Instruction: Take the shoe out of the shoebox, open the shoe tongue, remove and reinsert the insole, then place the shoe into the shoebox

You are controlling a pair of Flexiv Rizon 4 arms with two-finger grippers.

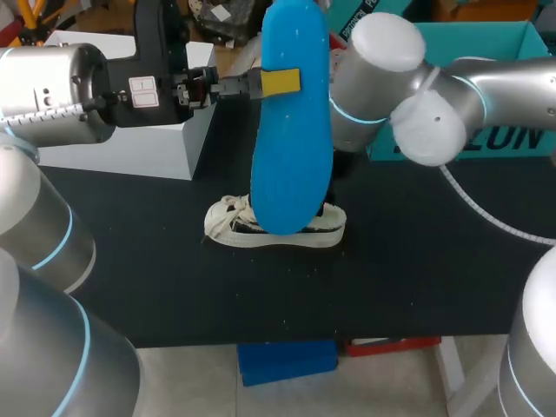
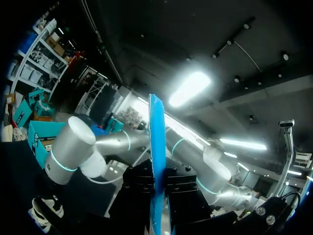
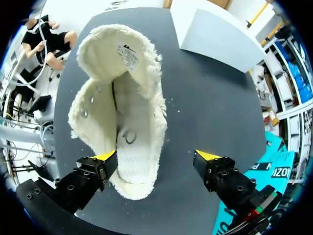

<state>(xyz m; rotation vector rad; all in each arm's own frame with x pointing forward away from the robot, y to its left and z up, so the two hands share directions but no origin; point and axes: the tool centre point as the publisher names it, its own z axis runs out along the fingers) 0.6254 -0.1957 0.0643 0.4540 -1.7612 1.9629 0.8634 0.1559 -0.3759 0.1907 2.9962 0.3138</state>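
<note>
White box (image 1: 130, 143) sits on the black table (image 1: 130, 261), well left of the shoe (image 1: 274, 230) and behind it. Left arm comes in over the box; left gripper (image 1: 278, 82) is high above the shoe, pinching the blue insole (image 1: 291, 130), one yellow tip flat on its near face. Insole hangs upright in the air, lower end just over the shoe in the head view. Left wrist view: insole (image 2: 156, 171) edge-on between the dark fingers, yellow tips not visible there.

Shoe is black and cream with a white sole, lying on the table and not in any box. Right wrist view looks straight down into it (image 3: 122, 112): tongue folded back, inside bare. Right gripper (image 3: 156, 157) is directly over the shoe's heel end, fingers spread wide, one tip at the shoe's edge, the other clear of it over bare table. Teal shoebox (image 1: 486, 48) stands right of the shoe and behind it, behind the right arm (image 1: 417, 87).
</note>
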